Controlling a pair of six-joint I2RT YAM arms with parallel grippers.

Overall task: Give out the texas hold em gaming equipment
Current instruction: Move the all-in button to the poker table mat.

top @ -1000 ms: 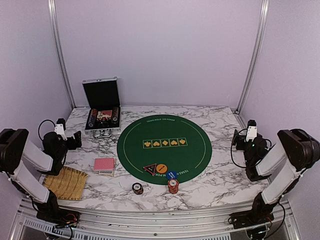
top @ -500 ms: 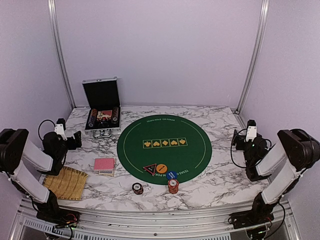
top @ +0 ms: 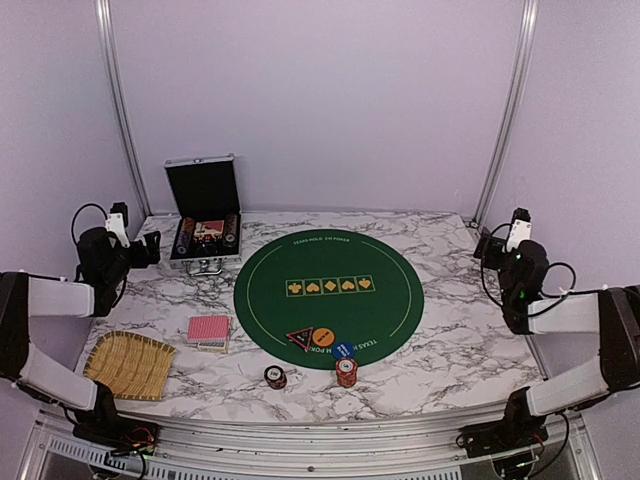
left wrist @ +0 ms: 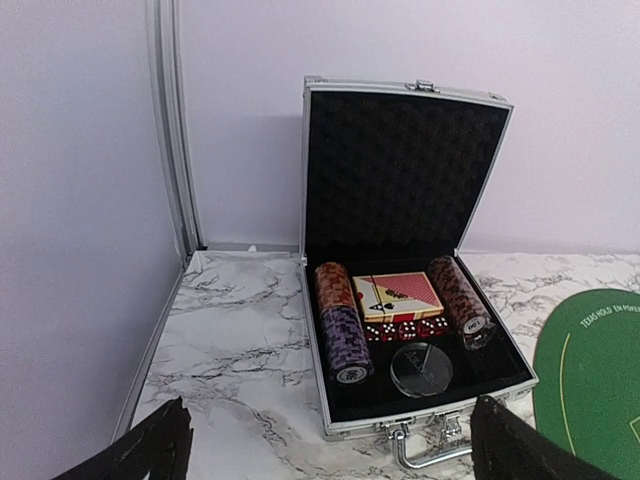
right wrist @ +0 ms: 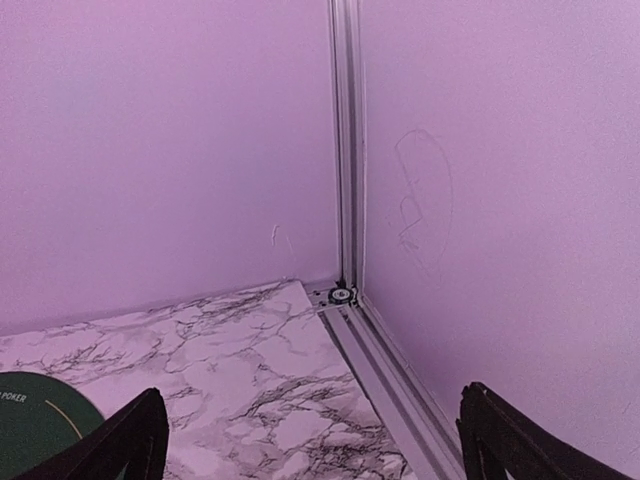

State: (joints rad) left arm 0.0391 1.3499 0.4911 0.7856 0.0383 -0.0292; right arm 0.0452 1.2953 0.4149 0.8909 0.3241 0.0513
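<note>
Both claws spread wide open, gripping nothing, poker gear out on the table

Closest to the arm bases, an orange chip stack (top: pixel 346 372) and a dark chip stack (top: pixel 275 376) stand on the marble table (top: pixel 450 350), just off the green mat (top: pixel 330 260). The blue dealer button (top: pixel 343 350) lies on the mat's near edge. The red-backed deck (top: pixel 208 330) sits left of the mat, near the straw tray (top: pixel 130 364). Farther back, the left gripper (top: pixel 150 247) faces the open silver case (left wrist: pixel 405 170), with chip rows (left wrist: pixel 340 330) inside. The right gripper (top: pixel 487 245) points at the far right corner.
</note>
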